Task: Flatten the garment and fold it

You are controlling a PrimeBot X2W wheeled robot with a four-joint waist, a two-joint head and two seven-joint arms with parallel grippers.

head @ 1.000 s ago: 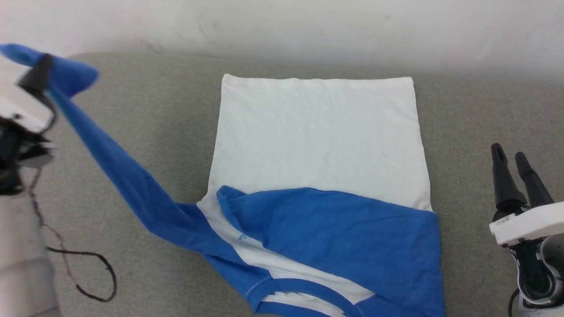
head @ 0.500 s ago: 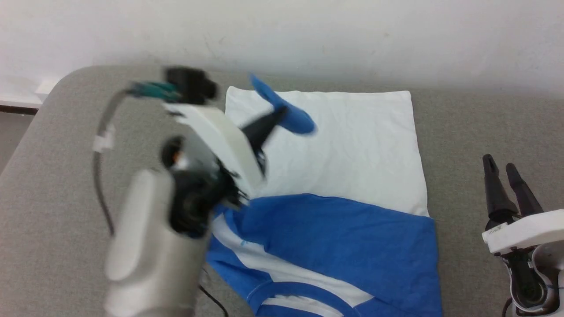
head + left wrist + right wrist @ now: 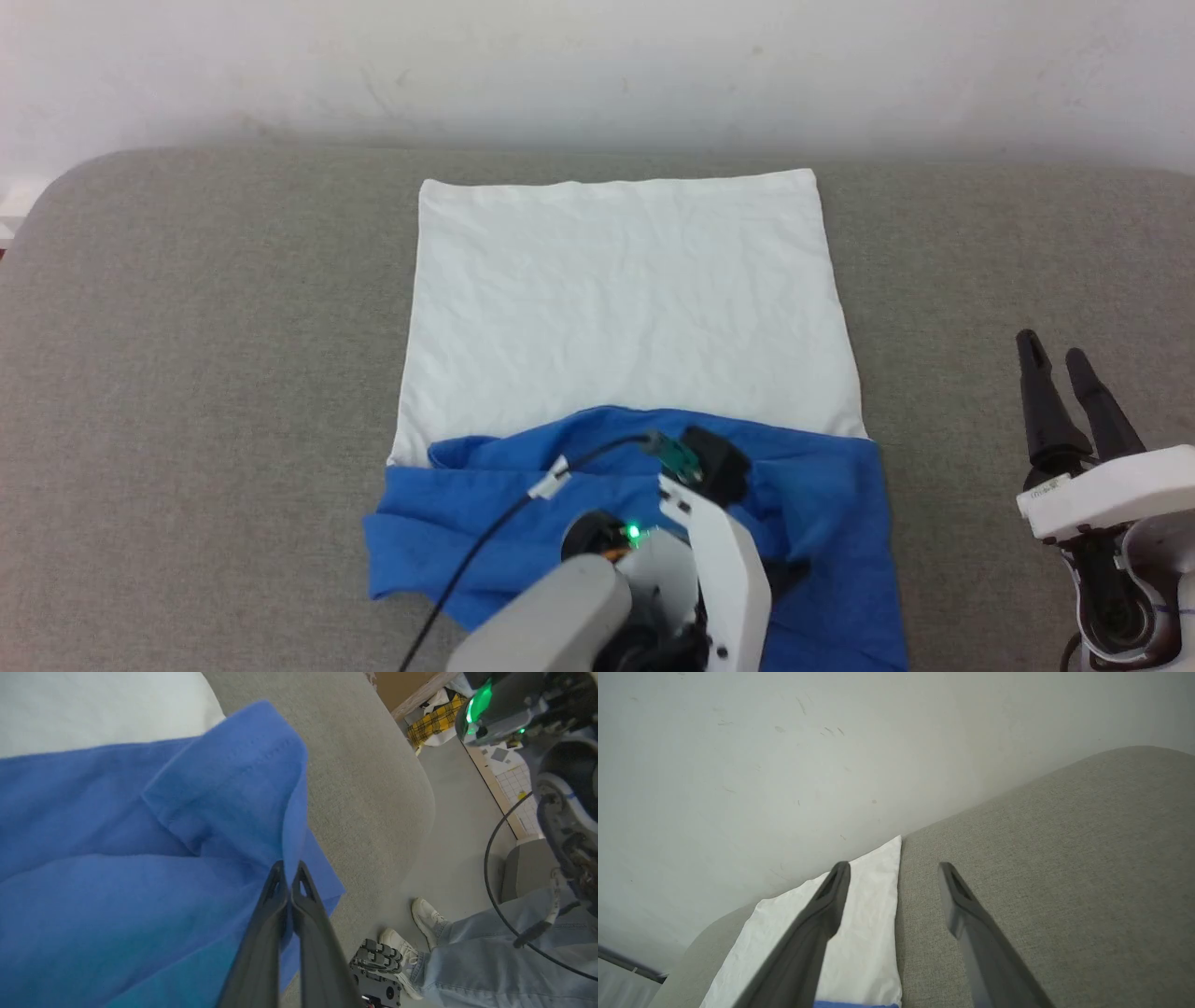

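Left gripper clamps the shirt's blue fold; right gripper gapes. Left arm probably hides the collar. Shirt runs lengthwise, hem toward wall.

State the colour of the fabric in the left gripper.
The fabric is bright blue, clearest in left wrist view.

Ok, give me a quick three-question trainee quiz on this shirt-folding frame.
1. True or false: the right gripper has its jaws shut on the garment.
2. The left gripper has its jaws shut on: A) the white hem B) blue cloth C) a cable.
3. Fill in: the part of the garment nearest the wall is ____ in colour.
Key: 1 false, those jaws stand open and empty beside the garment. 2 B. 3 white.
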